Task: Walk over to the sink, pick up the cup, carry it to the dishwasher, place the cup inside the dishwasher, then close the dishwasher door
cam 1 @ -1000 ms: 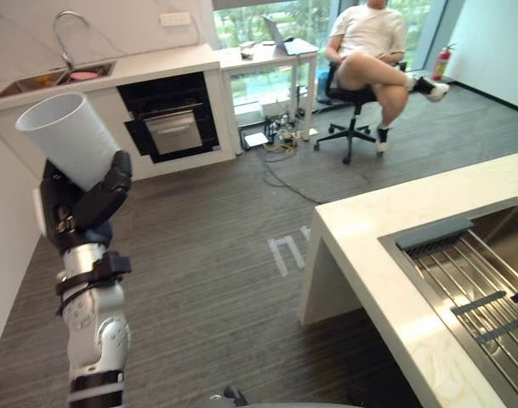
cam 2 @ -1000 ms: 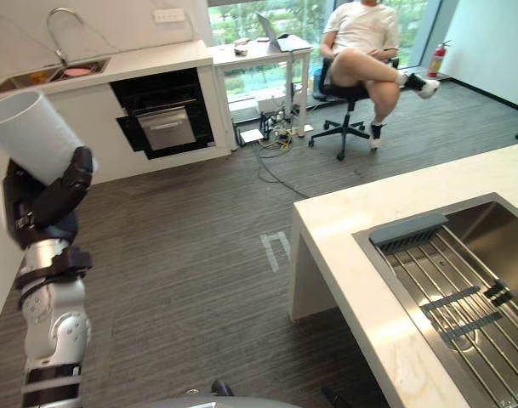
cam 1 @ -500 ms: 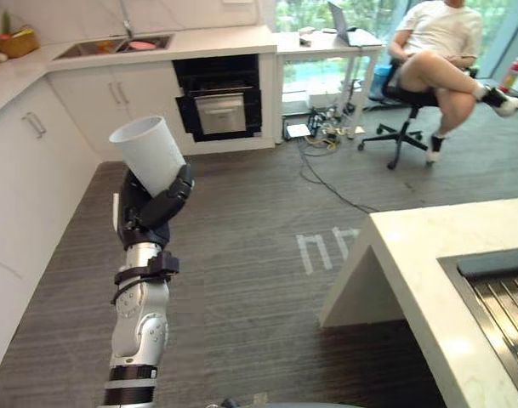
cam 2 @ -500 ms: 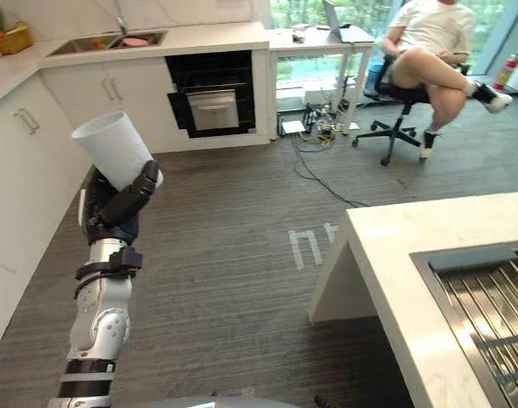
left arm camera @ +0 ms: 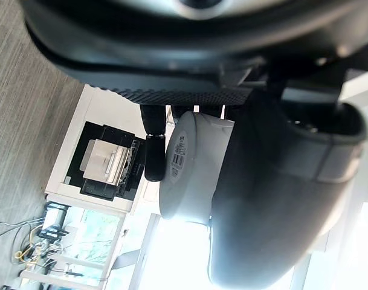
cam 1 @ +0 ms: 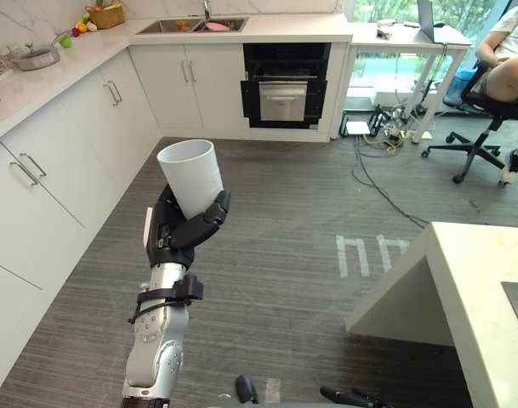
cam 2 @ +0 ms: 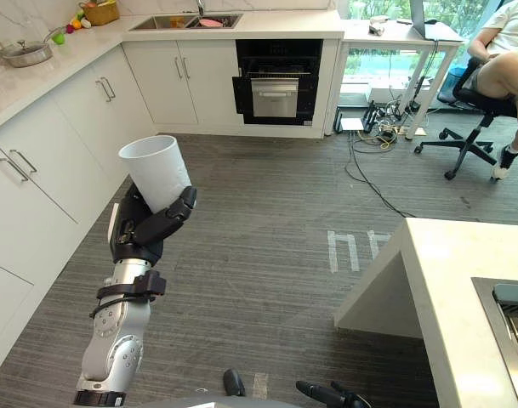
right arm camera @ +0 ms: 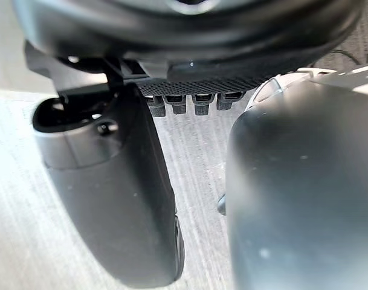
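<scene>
We see the left hand point(left arm camera: 190, 54) clamped on the white cup point(left arm camera: 196, 163): thumb point(left arm camera: 274, 193) on one side of the cup, a finger point(left arm camera: 154, 154) on the other. Label point(left arm camera: 179, 148) on the cup's base. Past the cup, beyond that finger: black built-in appliance point(left arm camera: 105, 163) in white cabinetry point(left arm camera: 111, 112), grey floor point(left arm camera: 20, 90), cables point(left arm camera: 26, 248).

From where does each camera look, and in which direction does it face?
Left eye view: on the head, looking down over the floor toward the dishwasher; the left hand holds the cup.
Right eye view: beside it, same scene slightly offset, same hand and cup.
Left wrist view: on the left wrist, looking along the hand past the cup to the dishwasher.
Right wrist view: on the right wrist, looking past the right hand at the floor.
Shared: eye and left wrist views show cup and dishwasher.
</scene>
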You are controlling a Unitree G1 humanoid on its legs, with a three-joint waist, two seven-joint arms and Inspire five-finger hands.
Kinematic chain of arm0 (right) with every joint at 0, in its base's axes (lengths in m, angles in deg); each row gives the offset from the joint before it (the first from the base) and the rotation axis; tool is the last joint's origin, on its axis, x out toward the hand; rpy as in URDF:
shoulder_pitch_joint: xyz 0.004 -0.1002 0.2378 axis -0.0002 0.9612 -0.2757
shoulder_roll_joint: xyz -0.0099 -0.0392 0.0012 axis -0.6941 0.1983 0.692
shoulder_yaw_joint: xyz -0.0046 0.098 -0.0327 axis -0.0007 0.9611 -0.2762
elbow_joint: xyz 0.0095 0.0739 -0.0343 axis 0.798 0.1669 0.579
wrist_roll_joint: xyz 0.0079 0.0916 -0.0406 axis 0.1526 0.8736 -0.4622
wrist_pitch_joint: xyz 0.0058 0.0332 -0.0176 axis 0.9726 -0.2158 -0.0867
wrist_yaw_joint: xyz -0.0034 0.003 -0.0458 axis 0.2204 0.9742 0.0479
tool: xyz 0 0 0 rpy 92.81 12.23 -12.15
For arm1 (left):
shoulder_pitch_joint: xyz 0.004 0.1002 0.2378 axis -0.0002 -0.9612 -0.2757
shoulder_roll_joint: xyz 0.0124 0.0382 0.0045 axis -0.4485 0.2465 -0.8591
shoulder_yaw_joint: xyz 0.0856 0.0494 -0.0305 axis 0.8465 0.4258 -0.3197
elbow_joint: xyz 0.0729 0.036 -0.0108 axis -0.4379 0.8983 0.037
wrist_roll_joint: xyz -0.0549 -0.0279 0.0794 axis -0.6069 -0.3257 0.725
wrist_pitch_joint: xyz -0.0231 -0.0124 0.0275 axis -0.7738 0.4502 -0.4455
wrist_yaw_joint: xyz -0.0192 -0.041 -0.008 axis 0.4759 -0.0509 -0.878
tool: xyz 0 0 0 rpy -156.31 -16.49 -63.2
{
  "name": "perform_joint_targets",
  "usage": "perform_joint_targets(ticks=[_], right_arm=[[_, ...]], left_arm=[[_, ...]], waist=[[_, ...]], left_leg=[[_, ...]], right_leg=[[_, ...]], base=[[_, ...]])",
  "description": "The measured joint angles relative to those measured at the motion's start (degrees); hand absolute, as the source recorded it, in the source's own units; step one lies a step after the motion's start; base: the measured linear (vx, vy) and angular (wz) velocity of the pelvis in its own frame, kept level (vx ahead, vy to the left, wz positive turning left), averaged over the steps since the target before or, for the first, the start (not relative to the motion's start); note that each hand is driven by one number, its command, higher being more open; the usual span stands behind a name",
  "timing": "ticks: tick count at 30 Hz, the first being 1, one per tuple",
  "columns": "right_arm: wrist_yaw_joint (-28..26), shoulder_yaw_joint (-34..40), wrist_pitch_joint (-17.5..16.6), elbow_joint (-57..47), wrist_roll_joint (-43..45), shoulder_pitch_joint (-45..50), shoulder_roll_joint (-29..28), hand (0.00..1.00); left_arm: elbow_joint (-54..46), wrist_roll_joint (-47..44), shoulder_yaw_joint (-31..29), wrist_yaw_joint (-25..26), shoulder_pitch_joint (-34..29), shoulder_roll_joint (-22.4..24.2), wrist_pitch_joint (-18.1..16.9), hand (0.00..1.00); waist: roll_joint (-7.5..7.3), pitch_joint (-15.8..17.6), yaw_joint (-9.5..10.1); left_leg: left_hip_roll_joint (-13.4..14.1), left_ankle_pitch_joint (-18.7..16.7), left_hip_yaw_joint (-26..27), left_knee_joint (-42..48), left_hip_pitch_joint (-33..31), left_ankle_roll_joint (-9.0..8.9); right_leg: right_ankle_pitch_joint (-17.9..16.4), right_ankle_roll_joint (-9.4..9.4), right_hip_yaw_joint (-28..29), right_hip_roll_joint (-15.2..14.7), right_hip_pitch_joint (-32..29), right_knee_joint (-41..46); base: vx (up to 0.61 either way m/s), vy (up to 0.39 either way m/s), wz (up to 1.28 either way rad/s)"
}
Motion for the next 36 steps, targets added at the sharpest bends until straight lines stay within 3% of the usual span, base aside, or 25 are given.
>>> perform_joint_targets(ticks=[4, 6, 7, 8, 9, 10, 11, 13, 15, 17, 19, 22, 23, 24, 30, 33, 36], right_arm=[[2.27, 0.37, 1.53, 0.55, 2.88, -0.91, 0.36, 1.00], [3.21, 2.36, 1.12, 0.10, 2.95, -0.39, 1.29, 1.00], [3.48, 3.23, 0.78, -0.65, 3.08, 0.01, 1.62, 1.00], [3.62, 4.63, 0.38, -1.10, 3.61, 0.54, 2.06, 1.00], [3.46, 6.82, -1.19, -2.20, 4.54, 1.74, 2.03, 1.00], [3.11, 7.82, -1.50, -1.73, 5.06, 2.09, 1.49, 1.00], [2.77, 8.24, -1.53, -1.36, 5.11, 2.37, 0.99, 1.00], [1.72, 9.90, -2.14, -1.44, 13.02, 4.22, -1.86, 1.00], [1.51, 9.83, -1.79, -1.44, 17.84, 4.25, -3.49, 1.00], [1.12, 9.81, -1.46, -1.39, 18.33, 4.51, -4.28, 1.00], [0.64, 9.01, -1.43, -1.41, 17.71, 5.01, -3.16, 1.00], [0.59, 6.18, -0.90, -0.04, 17.32, 4.10, -2.50, 1.00], [0.57, 5.94, -0.76, 0.05, 17.37, 4.13, -2.46, 1.00], [-1.33, 6.88, 0.79, 1.71, 20.25, 4.26, -3.80, 1.00], [-1.43, 6.92, 0.69, 1.70, 20.23, 4.74, -4.13, 1.00], [-1.93, 7.12, -0.05, 1.67, 20.07, 5.61, -4.69, 1.00], [-3.07, 8.44, -1.13, 1.65, 19.27, 6.58, -4.97, 1.00]], left_arm=[[-2.32, 1.97, 3.50, -0.21, 0.03, -0.40, 0.03, 0.00], [-1.87, 2.25, 7.59, 0.01, 1.71, -0.34, 0.09, 0.00], [-1.43, 2.66, 8.89, 0.29, 2.44, -0.37, 0.13, 0.00], [-0.38, 2.76, 10.92, 0.64, 3.74, -0.30, 0.26, 0.00], [1.04, 3.75, 13.58, 0.84, 5.40, -0.12, 0.73, 0.00], [2.07, 4.70, 14.99, 0.76, 6.67, 0.05, 0.75, 0.00], [2.71, 5.07, 15.28, 0.76, 7.18, 0.29, 0.74, 0.00], [5.18, 5.84, 14.71, 0.94, 7.36, 0.97, 0.72, 0.00], [5.55, 5.93, 13.66, 0.98, 6.87, 0.43, 0.79, 0.00], [5.45, 5.97, 13.02, 0.97, 6.22, -0.51, 0.79, 0.00], [5.77, 5.98, 12.88, 0.89, 4.76, -0.66, 0.91, 0.00], [5.11, 5.93, 13.06, -0.49, 5.48, -2.55, 0.94, 0.00], [5.11, 5.92, 13.13, -0.78, 5.59, -2.81, 0.97, 0.00], [6.98, 4.65, 13.05, -2.90, 6.02, -8.20, 3.16, 0.00], [7.06, 4.53, 12.90, -2.91, 6.01, -8.00, 3.15, 0.00], [9.08, 2.70, 10.61, -3.07, 5.80, -6.96, 3.14, 0.00], [12.25, -0.39, 5.45, -2.65, 4.08, -4.21, 3.12, 0.00]], waist=[[0.15, -0.07, -0.14], [0.44, 0.02, -0.73], [0.39, 0.10, -0.93], [0.33, 0.21, -1.63], [0.61, 0.56, -3.16], [0.74, 1.70, -4.75], [0.59, 2.28, -5.00], [0.76, 2.43, -4.67], [0.52, 2.35, -4.56], [-0.36, 2.02, -4.21], [0.78, 1.22, -3.93], [1.56, -0.28, -3.14], [1.40, -0.57, -3.18], [-1.10, -2.17, -4.69], [-1.38, -1.96, -4.79], [-1.49, -0.91, -4.85], [-0.58, -0.13, -5.30]], left_leg=[[-0.42, -0.61, 0.23, -0.05, -0.37, 0.64], [-1.40, -1.52, -0.28, 0.10, 0.24, 0.61], [-1.87, -1.79, -0.90, 0.40, 0.80, 0.99], [-2.20, -2.17, -2.40, 0.91, 1.72, 1.52], [-2.08, -3.33, -5.83, 2.04, 3.06, 2.97], [-1.72, -4.61, -9.14, 3.74, 3.90, 3.30], [-1.38, -5.09, -10.51, 4.50, 4.21, 3.31], [-1.30, -6.16, -13.75, 5.73, 3.84, 3.05], [-2.20, -6.25, -15.77, 5.66, 3.66, 2.99], [-4.07, -6.28, -17.19, 5.18, 4.24, 3.02], [-3.51, -7.41, -18.39, 5.39, 5.23, 1.47], [-0.83, -8.69, -17.75, 5.99, 5.12, -0.27], [-0.51, -8.58, -17.75, 5.95, 5.13, -0.38], [1.31, -8.36, -16.42, 2.13, 8.64, -3.98], [1.52, -8.94, -16.41, 3.82, 8.13, -4.65], [2.62, -11.47, -16.40, 8.81, 7.31, -5.80], [4.74, -14.74, -16.22, 14.32, 5.99, -7.32]], right_leg=[[-0.09, -0.19, 0.21, -0.96, -1.12, 1.86], [0.11, -0.66, 1.70, -5.22, -5.62, 15.19], [0.78, -1.92, 3.54, -6.86, -7.77, 21.11], [3.57, -6.42, 7.15, -8.55, -10.96, 29.49], [10.53, -10.66, 13.79, -8.44, -15.10, 38.82], [5.71, -5.49, 20.89, -4.98, -18.08, 44.43], [2.91, -4.39, 23.13, -2.87, -19.37, 45.08], [-2.90, -0.93, 28.01, 3.03, -23.68, 34.60], [-3.20, 0.25, 31.56, 5.81, -24.86, 23.01], [-2.13, 1.81, 32.67, 5.88, -24.19, 14.27], [4.12, 1.22, 31.67, 6.78, -20.03, 7.82], [8.26, 0.02, 30.40, 9.40, -16.72, 0.49], [8.40, -0.14, 30.34, 9.76, -16.56, -0.15], [9.51, -1.35, 28.91, 12.06, -12.84, -5.59], [9.86, -1.49, 28.99, 12.08, -12.28, -6.67], [10.62, -1.83, 28.83, 12.70, -9.85, -8.67], [9.82, -3.03, 28.44, 13.99, -8.27, -9.38]], base=[[0.00, -0.022, 0.01], [0.06, 0.038, 0.21], [0.09, 0.079, 0.40], [0.13, 0.062, 0.82], [0.17, 0.048, 1.32], [0.15, 0.000, 1.35], [0.12, -0.024, 1.24], [0.11, -0.047, 0.86], [0.13, -0.067, 0.63], [0.16, -0.112, 0.55], [0.18, -0.124, 0.21], [0.21, -0.123, -0.14], [0.13, -0.077, -0.05], [0.05, -0.024, -0.02], [0.00, 0.000, 0.00], [-0.01, -0.030, -0.01], [-0.05, -0.075, -0.06]])
